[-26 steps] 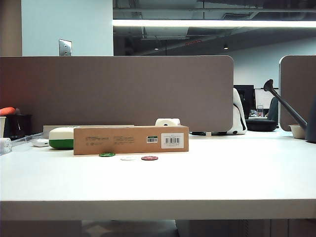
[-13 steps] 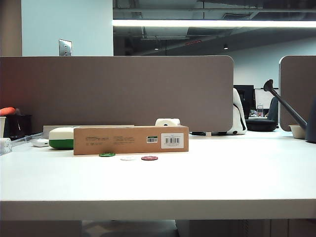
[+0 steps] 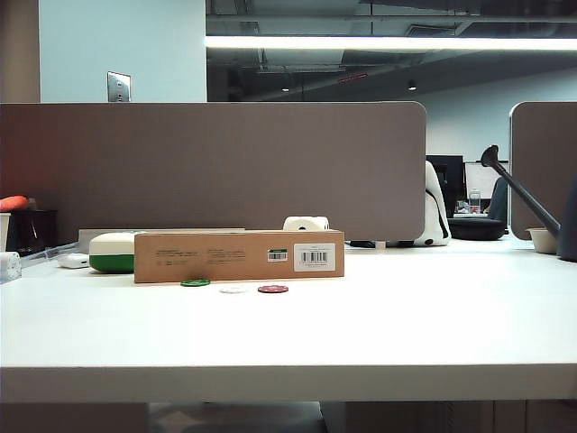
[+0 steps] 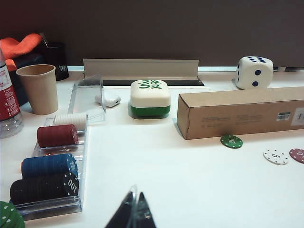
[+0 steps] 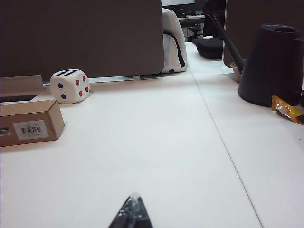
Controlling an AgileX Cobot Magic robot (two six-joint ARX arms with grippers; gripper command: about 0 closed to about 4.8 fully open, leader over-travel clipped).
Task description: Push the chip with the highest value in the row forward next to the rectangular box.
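At the near edge of the left wrist view, the left gripper (image 4: 133, 213) shows only as dark fingertips drawn together to a point above bare bench (image 4: 190, 190); it holds nothing and touches nothing; the right gripper (image 5: 131, 213) looks the same in its own view, tips together, well apart from every object; neither gripper appears in the exterior view.

The chip (image 4: 231, 141) lies flat on the bench just in front of the box (image 4: 242, 116), near its left end, though whether it touches I cannot tell; the white chip (image 4: 276, 156) and red chip (image 4: 298, 155) lie to its right and a little farther from the box.

The exterior view shows the whole box with its barcode label and all three chips along its front; the left wrist view alone shows a clear rack (image 4: 71, 190) of stacked chips, a paper cup (image 4: 39, 88), a bottle (image 4: 7, 104) and the markings on the white-and-green case (image 4: 150, 97); the right wrist view shows a dark watering can (image 5: 270, 64), and only the box's labelled end; the die (image 5: 70, 86) stands behind the box.
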